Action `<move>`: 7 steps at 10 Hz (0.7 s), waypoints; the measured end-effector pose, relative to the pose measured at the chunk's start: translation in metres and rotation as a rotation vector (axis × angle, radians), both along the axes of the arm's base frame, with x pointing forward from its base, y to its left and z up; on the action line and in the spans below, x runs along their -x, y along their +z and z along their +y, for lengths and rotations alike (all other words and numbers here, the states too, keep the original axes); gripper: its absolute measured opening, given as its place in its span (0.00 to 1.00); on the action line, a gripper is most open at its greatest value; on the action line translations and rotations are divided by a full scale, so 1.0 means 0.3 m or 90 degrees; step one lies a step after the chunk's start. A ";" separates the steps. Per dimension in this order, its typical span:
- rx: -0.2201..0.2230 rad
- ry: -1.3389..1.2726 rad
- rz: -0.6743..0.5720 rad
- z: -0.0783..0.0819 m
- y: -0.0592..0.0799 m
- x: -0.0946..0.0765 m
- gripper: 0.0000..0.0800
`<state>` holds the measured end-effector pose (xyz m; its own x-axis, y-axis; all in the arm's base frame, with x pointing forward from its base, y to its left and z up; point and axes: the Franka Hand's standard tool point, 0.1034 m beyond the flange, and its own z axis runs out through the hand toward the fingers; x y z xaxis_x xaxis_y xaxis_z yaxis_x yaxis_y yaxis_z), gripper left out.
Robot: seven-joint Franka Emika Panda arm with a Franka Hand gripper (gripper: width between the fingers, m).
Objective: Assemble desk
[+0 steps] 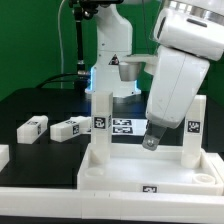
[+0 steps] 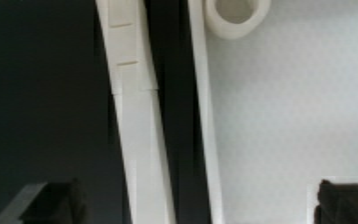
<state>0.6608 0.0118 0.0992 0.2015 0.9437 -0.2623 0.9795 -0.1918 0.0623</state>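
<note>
Jaws spread wide: fingertips (image 2: 51, 203) well apart, the raised rim (image 2: 131, 120) of the tabletop (image 1: 150, 172) running between them. Gripper (image 1: 150, 141) hangs low over the tabletop's near edge, in the gap between the upright leg (image 1: 100, 122) and the second upright leg (image 1: 195, 125). Loose legs (image 1: 33, 126) lie on the black table (image 1: 40, 100) at the exterior view's left, well apart. Marker board (image 1: 122, 125) behind.

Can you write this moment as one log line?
tool: open, over tabletop | standing legs: two, on tabletop | lying legs: on table
</note>
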 end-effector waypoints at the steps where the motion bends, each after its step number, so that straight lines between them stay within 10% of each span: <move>1: 0.000 -0.010 -0.003 0.000 0.000 0.000 0.81; 7: -0.001 -0.388 -0.078 -0.117 -0.026 0.075 0.81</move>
<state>0.6383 -0.0233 0.0914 0.7326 0.6498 -0.2027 0.6797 -0.7143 0.1667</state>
